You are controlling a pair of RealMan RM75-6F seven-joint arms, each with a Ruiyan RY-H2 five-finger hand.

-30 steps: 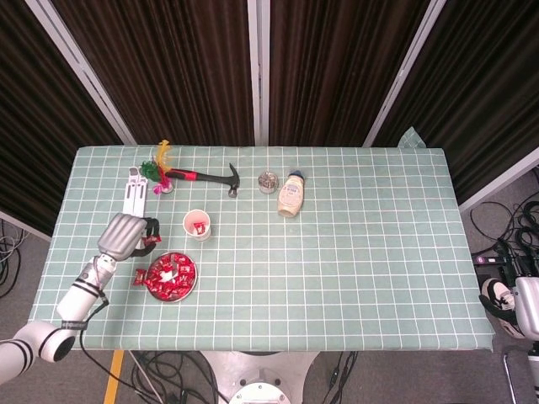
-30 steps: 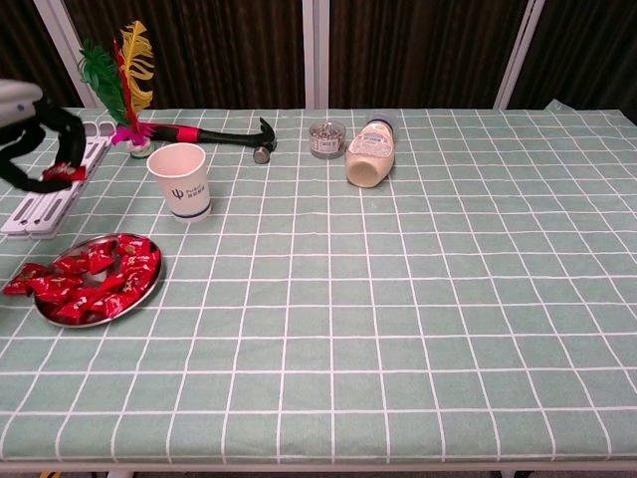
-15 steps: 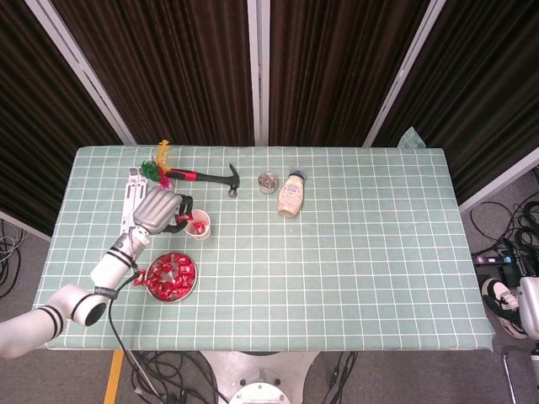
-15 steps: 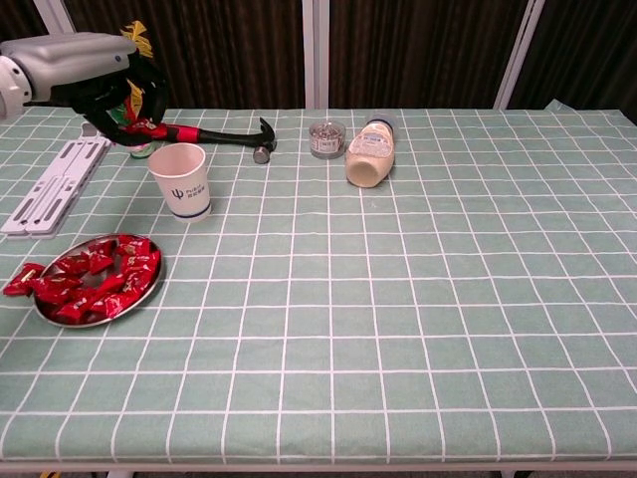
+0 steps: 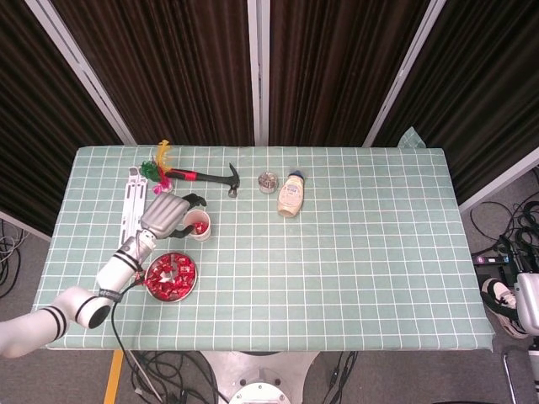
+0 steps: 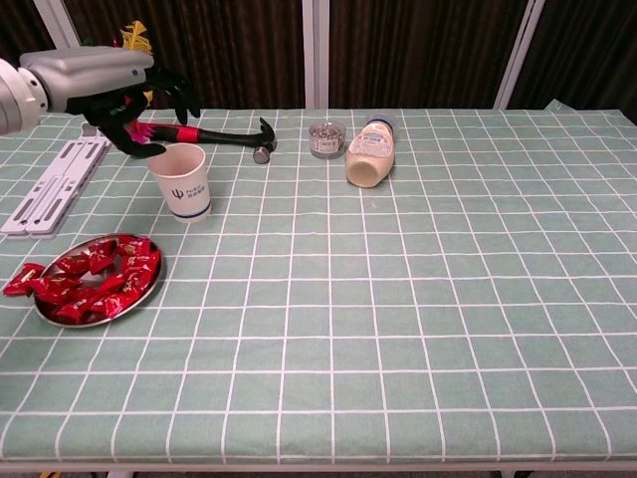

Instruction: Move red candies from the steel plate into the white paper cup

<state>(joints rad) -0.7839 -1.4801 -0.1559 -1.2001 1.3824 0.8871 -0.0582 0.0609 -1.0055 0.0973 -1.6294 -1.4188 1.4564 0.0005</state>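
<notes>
Head view: my left hand (image 5: 168,216) hovers just beside the white paper cup (image 5: 197,225), fingers reaching over its rim. Red shows inside the cup. The steel plate (image 5: 171,278) sits near the front-left table edge, heaped with red candies (image 5: 172,271); one stray wrapper lies on the cloth just left of the plate. My right hand (image 5: 527,305) hangs off the table's right side; I cannot tell its pose.

Chest view: left hand (image 6: 139,100) above and just left of the cup (image 6: 181,180), fingers spread and arched. I cannot tell if a candy is pinched; the red near the fingertips may be the hammer handle (image 6: 209,134) behind.

Handling judgement: candies look light, small, with crinkly, slippery wrappers. Best pinched across the body or by a twisted wrapper end. The cup looks light and tippable; avoid brushing its rim.
</notes>
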